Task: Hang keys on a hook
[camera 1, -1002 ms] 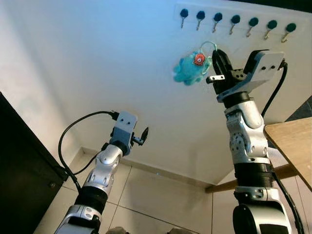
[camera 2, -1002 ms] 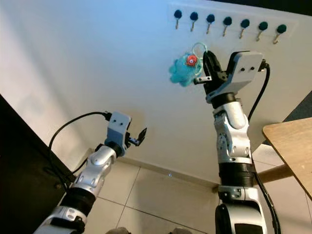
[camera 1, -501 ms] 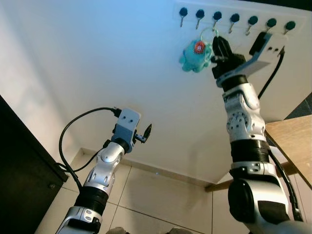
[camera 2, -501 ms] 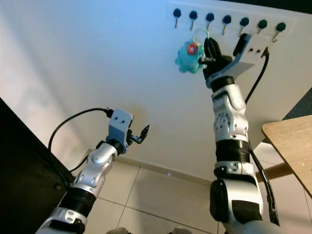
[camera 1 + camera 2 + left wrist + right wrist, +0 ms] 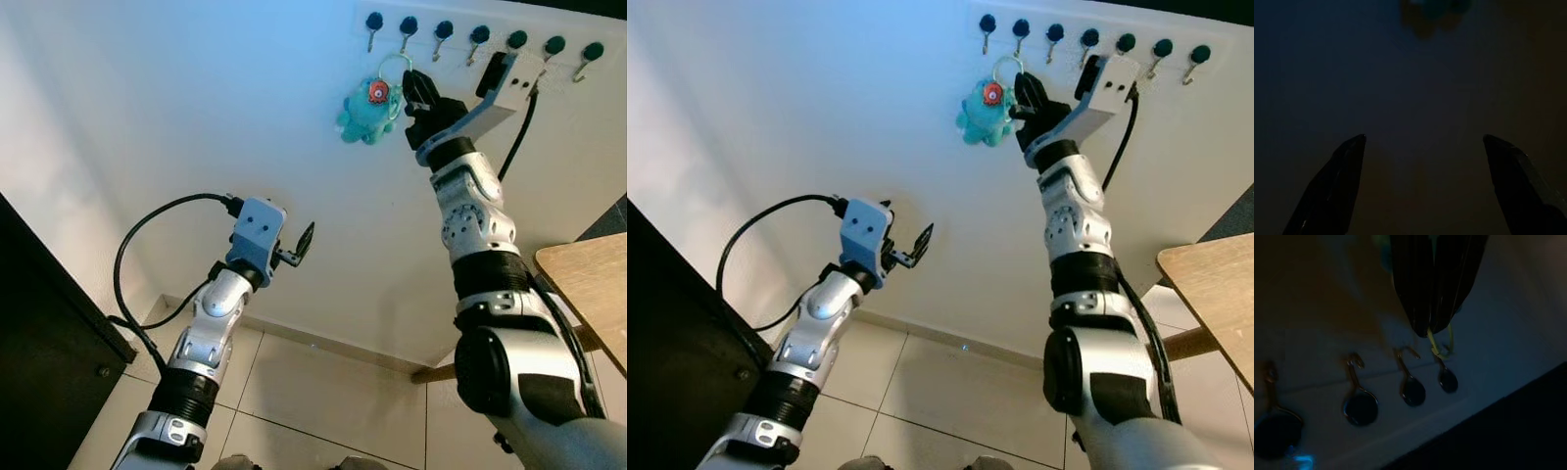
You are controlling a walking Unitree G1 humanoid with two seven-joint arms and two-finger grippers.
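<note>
The keys are a teal plush octopus keychain (image 5: 362,110) on a thin pale ring (image 5: 391,63). My right gripper (image 5: 415,90) is raised to the wall and shut on that ring, with the plush dangling to its left. A white rack with a row of dark-knobbed hooks (image 5: 476,37) runs just above. The ring sits right below the two leftmost hooks. In the right wrist view the ring (image 5: 1442,345) overlaps the tip of the end hook (image 5: 1446,376); I cannot tell whether it is over it. My left gripper (image 5: 305,239) is held low before the wall, open and holding nothing.
A dark cabinet (image 5: 44,343) stands at the left. A wooden table (image 5: 586,284) juts in at the right, close to my right arm. The floor below is pale tile (image 5: 294,392). The white wall (image 5: 196,117) is bare apart from the rack.
My right gripper has carried the keychain to the left, along the hook row. The left arm has risen slightly.
</note>
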